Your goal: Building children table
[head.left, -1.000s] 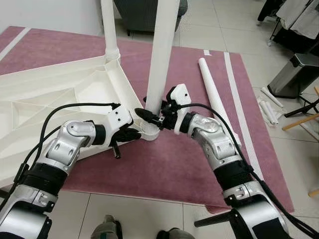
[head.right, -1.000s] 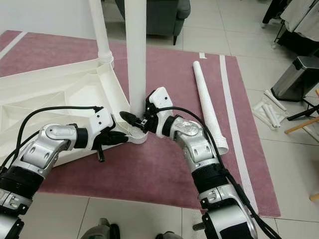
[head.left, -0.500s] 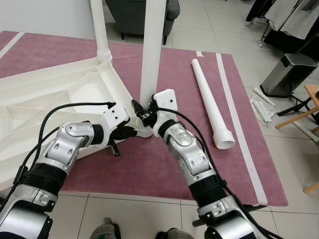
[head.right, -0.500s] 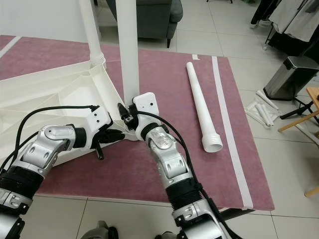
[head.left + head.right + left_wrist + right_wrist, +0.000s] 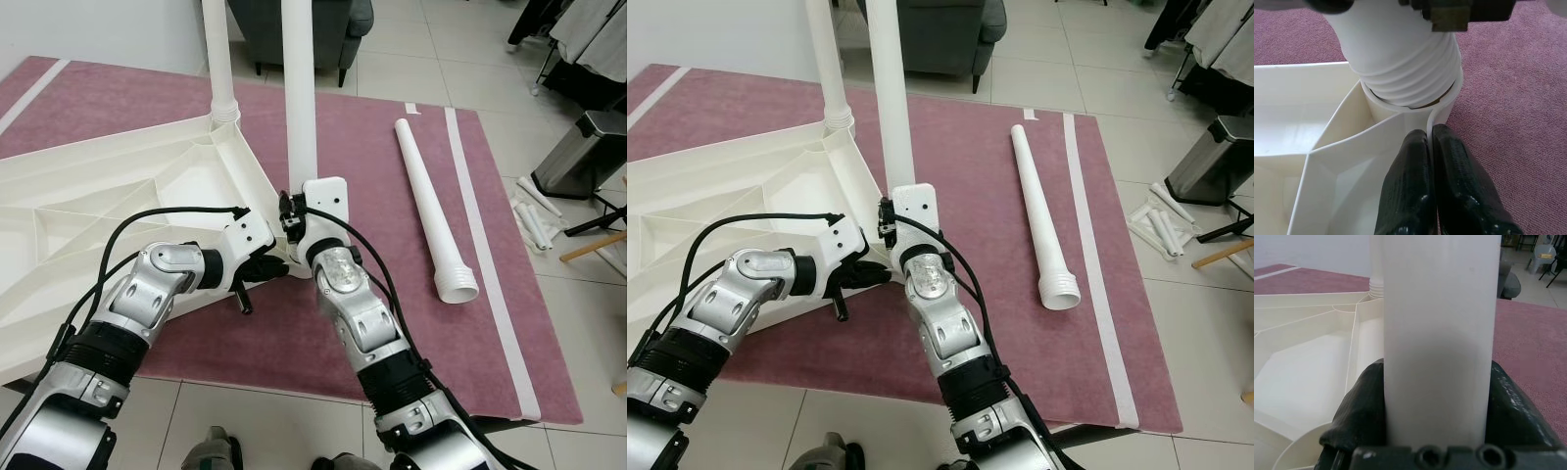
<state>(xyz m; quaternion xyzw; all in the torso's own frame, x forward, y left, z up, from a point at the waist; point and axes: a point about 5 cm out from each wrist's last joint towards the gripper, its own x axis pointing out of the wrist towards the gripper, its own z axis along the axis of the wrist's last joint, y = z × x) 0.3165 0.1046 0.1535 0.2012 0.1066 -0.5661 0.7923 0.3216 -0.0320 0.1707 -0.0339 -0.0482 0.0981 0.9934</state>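
The white table top [image 5: 88, 206] lies upside down on a purple rug. One white leg [image 5: 220, 59] stands in its far corner. A second leg [image 5: 299, 88] stands upright in the near corner socket [image 5: 1449, 103], its threaded end [image 5: 1400, 63] partly inside. My right gripper [image 5: 291, 211] is shut on this leg just above the socket, one black finger [image 5: 1364, 406] on each side. My left gripper [image 5: 266, 266] is shut on the socket's thin wall, fingers [image 5: 1410, 176] pinched together at the rim.
A loose third leg [image 5: 431, 206] lies on the rug [image 5: 372, 147] to the right. Small white parts [image 5: 534, 211] and a metal bin [image 5: 588, 147] are on the tiles beyond. A grey armchair [image 5: 328, 24] stands behind the table top.
My right arm has swung round from the right of the leg to its near side, still gripping it. The left gripper stays at the socket. The camera has shifted.
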